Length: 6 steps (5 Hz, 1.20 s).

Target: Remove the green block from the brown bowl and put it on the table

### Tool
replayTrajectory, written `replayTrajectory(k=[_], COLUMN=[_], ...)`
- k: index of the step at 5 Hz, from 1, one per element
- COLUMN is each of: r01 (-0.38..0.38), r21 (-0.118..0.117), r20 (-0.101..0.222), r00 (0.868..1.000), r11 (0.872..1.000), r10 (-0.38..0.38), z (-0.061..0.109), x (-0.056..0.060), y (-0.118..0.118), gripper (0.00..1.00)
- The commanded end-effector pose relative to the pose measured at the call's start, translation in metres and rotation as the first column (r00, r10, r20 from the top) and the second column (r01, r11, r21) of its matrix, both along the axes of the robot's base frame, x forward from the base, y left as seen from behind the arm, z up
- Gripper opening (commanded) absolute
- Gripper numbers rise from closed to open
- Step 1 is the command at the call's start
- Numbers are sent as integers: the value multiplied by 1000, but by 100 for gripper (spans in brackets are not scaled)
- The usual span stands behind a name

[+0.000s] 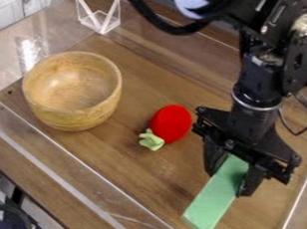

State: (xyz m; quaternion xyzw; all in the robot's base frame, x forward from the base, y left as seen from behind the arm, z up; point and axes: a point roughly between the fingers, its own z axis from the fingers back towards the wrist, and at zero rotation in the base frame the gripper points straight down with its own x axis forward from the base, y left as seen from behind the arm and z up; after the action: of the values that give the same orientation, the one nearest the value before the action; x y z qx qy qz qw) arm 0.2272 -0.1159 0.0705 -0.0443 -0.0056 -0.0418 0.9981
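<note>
The counter [128, 174] is the broadest thing here, brown wood with visible grain, edged by low clear walls. Next in size comes the black robot arm [262, 90], reaching down on the right side, all angular joints and hard edges, with a dark cable looping off it. At its lower end the hand [228, 164] is closed on the upper end of the green block [210, 209], its fingers drawn in around it.

The brown bowl [72, 88] sits well apart on the left: round, deep, light wood with a thick rim, and nothing shows inside it. The block is a long flat bar, plain mint green and matte, slanting down from the hand, over the counter near the front edge. Whether its lower end touches the wood I cannot tell. Smaller still, between bowl and arm, lies a smooth, rounded red strawberry toy [172, 122] with pale green leaves at its lower end.

As for progress, the removal from the bowl looks done, and the block is over the right part of the counter. What seems left is to lower it if it is still off the surface, open the fingers and back away.
</note>
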Motion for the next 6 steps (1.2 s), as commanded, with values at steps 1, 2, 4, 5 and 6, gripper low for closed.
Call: replayTrajectory(k=[1, 2, 4, 5, 6], r01=[54, 91, 127, 94, 62], r21=[-23, -18, 11, 29, 43], r20=[45, 37, 27, 51, 94], r00=[998, 995, 992, 994, 993], r11=[998, 996, 992, 995, 997], r10=[-53, -90, -127, -96, -66], z=[5, -6, 15, 42, 73], x=[4, 7, 17, 35, 48], y=[-6, -8, -11, -3, 5], gripper=[0, 0, 100, 100, 100])
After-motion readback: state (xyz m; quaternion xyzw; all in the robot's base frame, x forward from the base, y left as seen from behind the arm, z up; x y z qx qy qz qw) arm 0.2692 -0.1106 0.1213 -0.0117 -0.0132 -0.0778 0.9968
